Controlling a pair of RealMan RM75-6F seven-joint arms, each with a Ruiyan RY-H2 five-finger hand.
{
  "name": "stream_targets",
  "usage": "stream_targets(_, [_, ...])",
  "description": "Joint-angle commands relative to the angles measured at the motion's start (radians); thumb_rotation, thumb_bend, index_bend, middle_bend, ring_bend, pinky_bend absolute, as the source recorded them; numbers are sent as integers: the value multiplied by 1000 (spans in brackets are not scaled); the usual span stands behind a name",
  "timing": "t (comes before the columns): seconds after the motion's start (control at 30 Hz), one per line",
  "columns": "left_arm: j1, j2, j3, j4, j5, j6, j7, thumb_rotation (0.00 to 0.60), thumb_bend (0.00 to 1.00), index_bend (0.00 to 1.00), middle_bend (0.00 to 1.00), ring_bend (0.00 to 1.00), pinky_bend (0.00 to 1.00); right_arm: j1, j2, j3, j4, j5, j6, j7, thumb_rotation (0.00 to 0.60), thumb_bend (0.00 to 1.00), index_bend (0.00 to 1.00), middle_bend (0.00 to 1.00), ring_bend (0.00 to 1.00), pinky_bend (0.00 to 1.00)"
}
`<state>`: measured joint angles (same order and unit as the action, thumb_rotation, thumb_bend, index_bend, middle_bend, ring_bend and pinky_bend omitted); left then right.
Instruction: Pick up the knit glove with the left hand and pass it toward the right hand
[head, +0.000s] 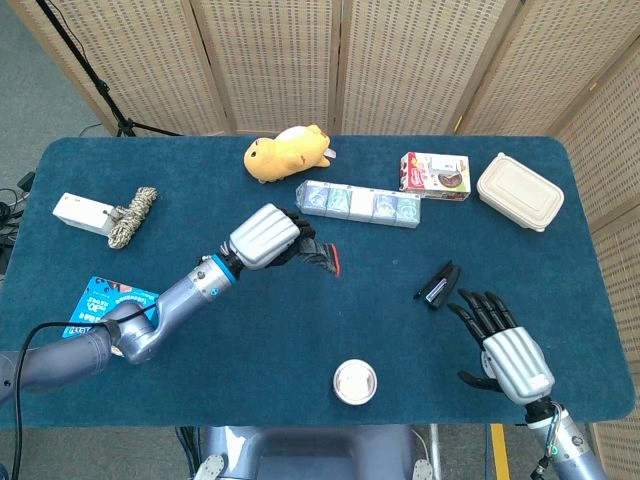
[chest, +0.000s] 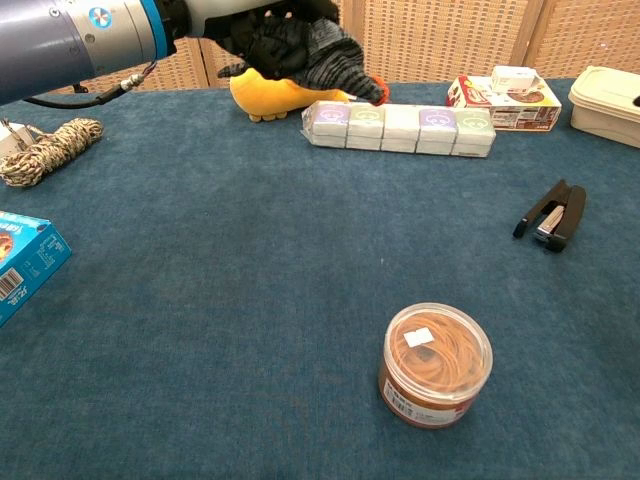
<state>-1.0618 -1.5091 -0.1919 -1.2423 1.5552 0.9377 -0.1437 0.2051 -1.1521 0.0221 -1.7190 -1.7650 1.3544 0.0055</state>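
Observation:
The knit glove (head: 316, 254) is dark grey with a red tip and hangs in the air above the table's middle, gripped by my left hand (head: 266, 237). In the chest view the same glove (chest: 312, 52) droops from my left hand (chest: 245, 17) at the top left, in front of the yellow plush. My right hand (head: 505, 347) hovers over the front right of the table with its fingers spread and nothing in them. It does not show in the chest view.
A yellow plush (head: 287, 151), a row of small boxes (head: 358, 203), a snack box (head: 435, 174) and a lidded container (head: 519, 191) line the back. A stapler (head: 438, 284), a round jar (head: 355, 381), a rope coil (head: 132, 215) and a blue packet (head: 99, 305) lie around.

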Motion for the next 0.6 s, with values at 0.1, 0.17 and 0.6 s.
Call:
stream_targets(0.1, [-37, 61, -44, -132, -48, -43, 32, 600, 515, 608, 582, 544, 649, 120, -6, -7, 68, -54, -87, 226, 600, 0, 118, 0, 0, 0])
stream_targets(0.17, [-46, 76, -60, -168, -78, -67, 41, 600, 515, 608, 582, 544, 649, 143, -24, -11, 100, -62, -94, 281, 600, 0, 126, 0, 0, 0])
stream_targets(0.6, [-82, 150, -98, -317, -215, -186, 57, 600, 514, 608, 582, 544, 649, 169, -156, -53, 215, -96, 17, 539, 600, 0, 131, 0, 0, 0])
